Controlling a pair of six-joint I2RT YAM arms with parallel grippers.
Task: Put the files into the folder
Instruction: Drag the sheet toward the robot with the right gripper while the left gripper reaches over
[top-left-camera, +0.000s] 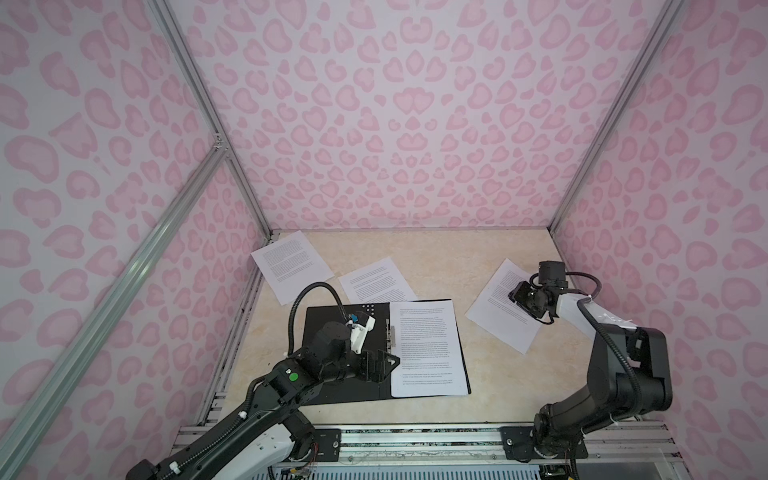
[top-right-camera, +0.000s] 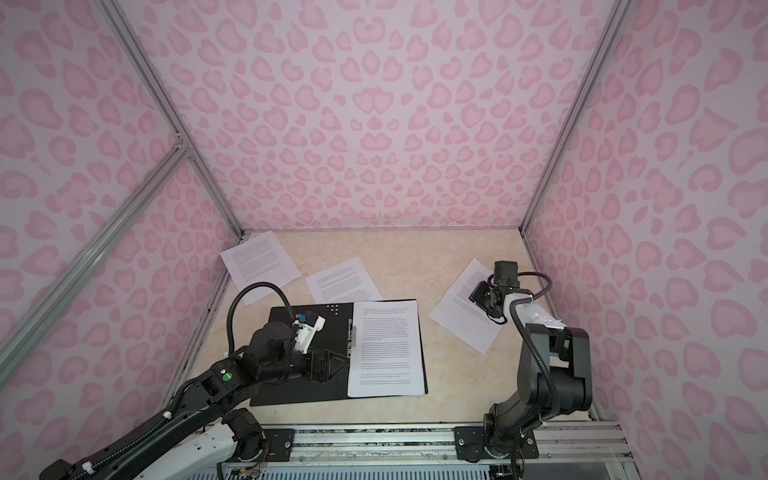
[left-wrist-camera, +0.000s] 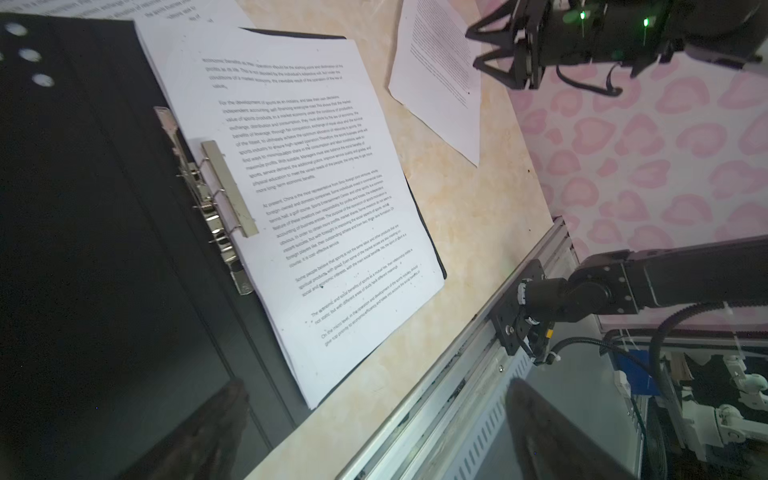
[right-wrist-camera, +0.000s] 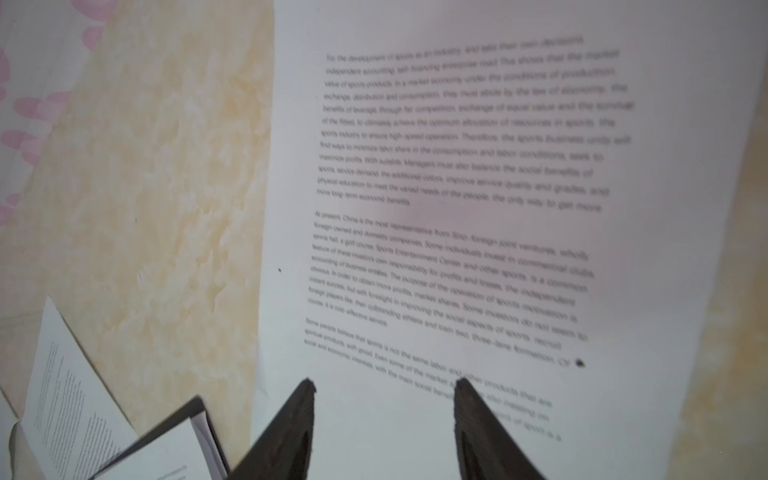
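Top views, counter read as a clock dial, 12 at the far wall.

Counter (top-left-camera: 457, 257): pale marbled slab.

Folder (top-left-camera: 332, 386): open and flat, just off centre toward 7 o'clock, black inside up.

Stack of files (top-left-camera: 428, 349): covers the folder's 3 o'clock half, squared to its edges, text up. Metal clip (top-left-camera: 391, 332) runs along the spine. In the left wrist view its bar lies on the stack's margin.

Three loose sheets on the counter:
- Corner sheet (top-left-camera: 291, 266) at 10 o'clock, against the wall.
- Middle sheet (top-left-camera: 374, 280) at 11 o'clock, its near corner meeting the folder's far edge.
- Right sheet (top-left-camera: 498, 316) between 2 and 3 o'clock, askew, well apart from the folder.

Left hand (top-left-camera: 388, 365): over the folder's bare black half, tips pointing toward 3 o'clock at the stack's margin. It is spread wide with nothing between. In the left wrist view both fingers (left-wrist-camera: 224, 419) stand far apart. Contact with the folder: cannot tell.

Right hand (top-left-camera: 515, 297): over the right sheet, pointing toward 9 o'clock. In the right wrist view the fingers are partly parted, with only flat printed paper in the gap and nothing pinched. The tips are close to the paper; touching or not, cannot tell.
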